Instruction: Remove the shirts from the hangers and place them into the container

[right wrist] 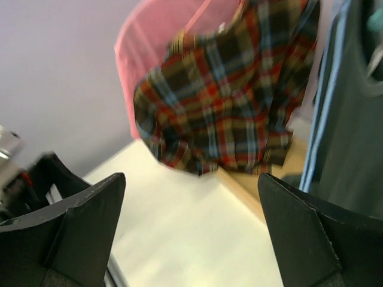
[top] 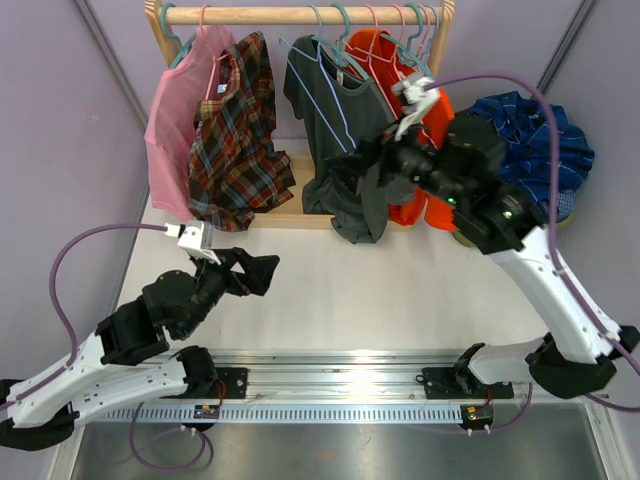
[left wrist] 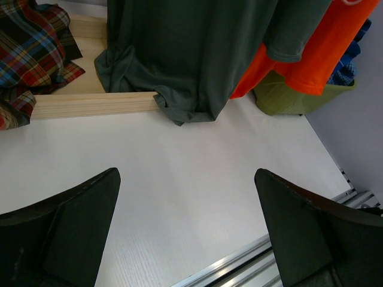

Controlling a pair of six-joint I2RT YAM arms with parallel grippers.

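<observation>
I'm holding the left gripper (top: 258, 272) wide open, empty, well short of the rail (top: 300, 15). The right gripper (right wrist: 191, 191), gaping too, is hovering at the dark grey shirt (top: 340, 130) under the rail. Four shirts (top: 175, 120) are hanging there; one blue plaid shirt (top: 530, 135) is sitting in the container (left wrist: 287, 101) beside the rail.

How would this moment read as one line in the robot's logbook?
left gripper open, empty, above table | right gripper open, empty, by dark grey shirt | four shirts on hangers | blue plaid shirt in container
</observation>
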